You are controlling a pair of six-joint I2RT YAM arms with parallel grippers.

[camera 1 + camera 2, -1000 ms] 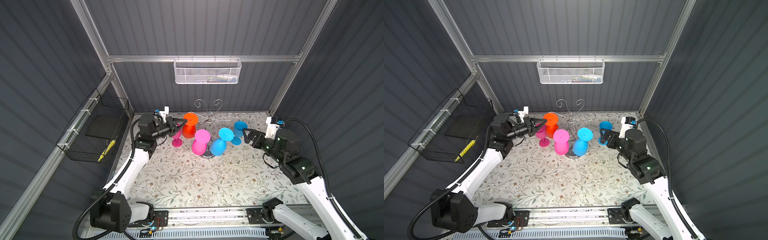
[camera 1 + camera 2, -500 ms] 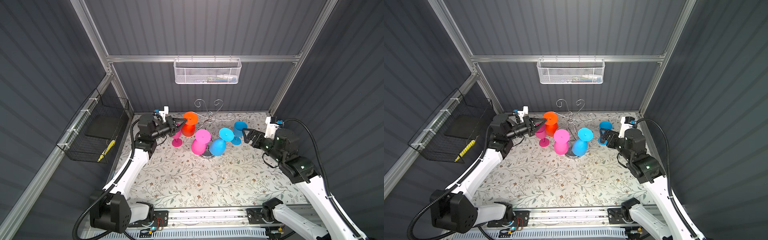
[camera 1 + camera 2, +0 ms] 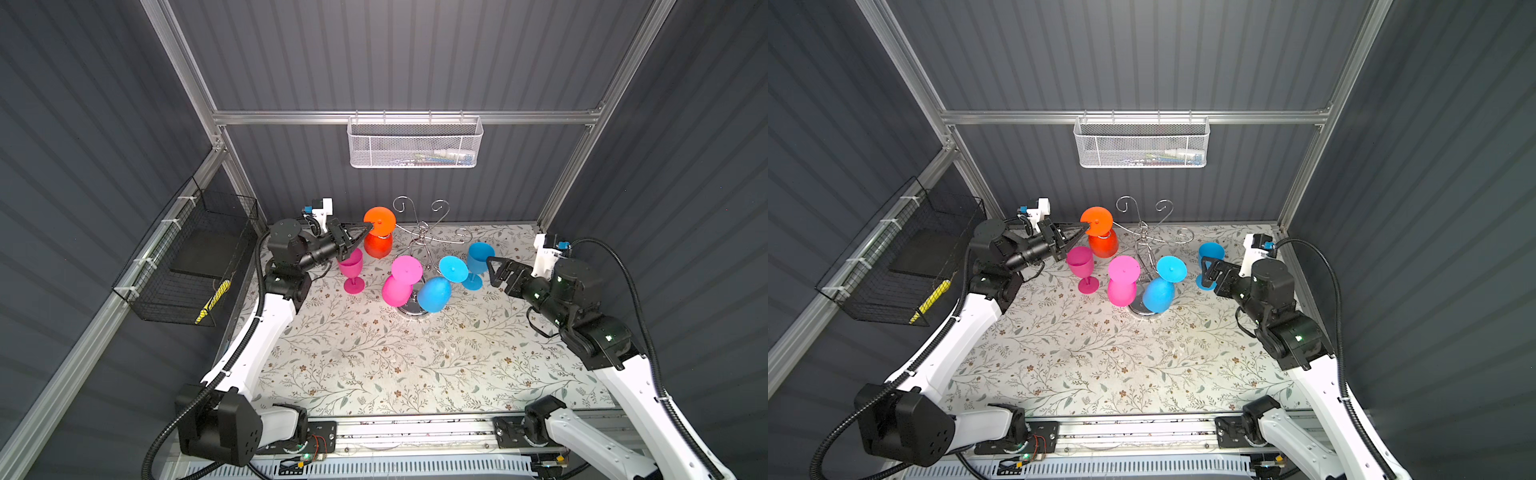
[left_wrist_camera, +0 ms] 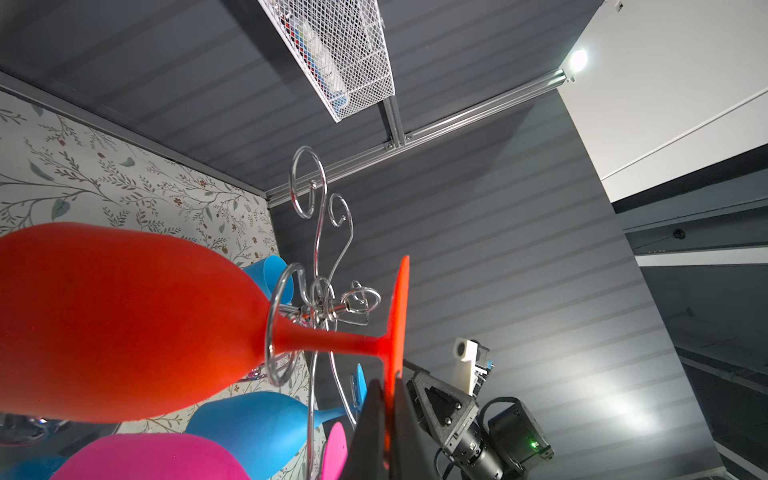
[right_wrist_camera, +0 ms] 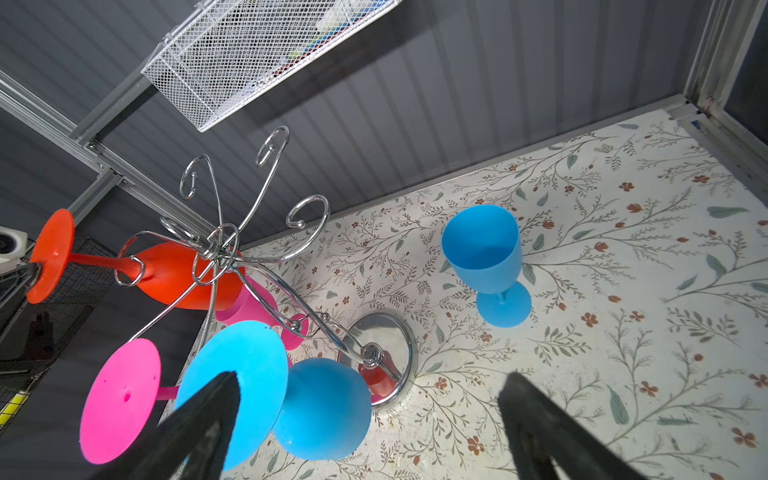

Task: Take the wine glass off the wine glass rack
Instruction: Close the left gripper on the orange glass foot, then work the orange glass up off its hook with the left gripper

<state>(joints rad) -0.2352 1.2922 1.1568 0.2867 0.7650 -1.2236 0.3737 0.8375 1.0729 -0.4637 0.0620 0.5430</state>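
Note:
The chrome wine glass rack [image 3: 423, 237] [image 3: 1144, 245] stands at the back middle of the floral table. An orange wine glass [image 3: 377, 246] [image 3: 1103, 244] hangs upside down from its left arm, stem inside a wire loop [image 4: 274, 328]. My left gripper [image 3: 368, 226] [image 3: 1086, 226] [image 4: 386, 401] is shut on the rim of the glass's round foot [image 4: 398, 316]. A pink glass [image 3: 400, 282] and a blue glass [image 3: 434, 293] hang on the rack's front arms. My right gripper [image 3: 493, 270] [image 3: 1207, 270] [image 5: 370, 382] is open, to the right of the rack, holding nothing.
A pink glass [image 3: 351, 270] stands upright left of the rack, under my left gripper. A blue glass [image 3: 478, 259] stands upright just behind my right gripper. A white mesh basket [image 3: 415, 143] hangs on the back wall and a black wire basket [image 3: 191, 257] on the left wall.
My left jaws have closed the last little way onto the orange glass's foot. My left arm has risen a little, and the right gripper has stayed wide open.

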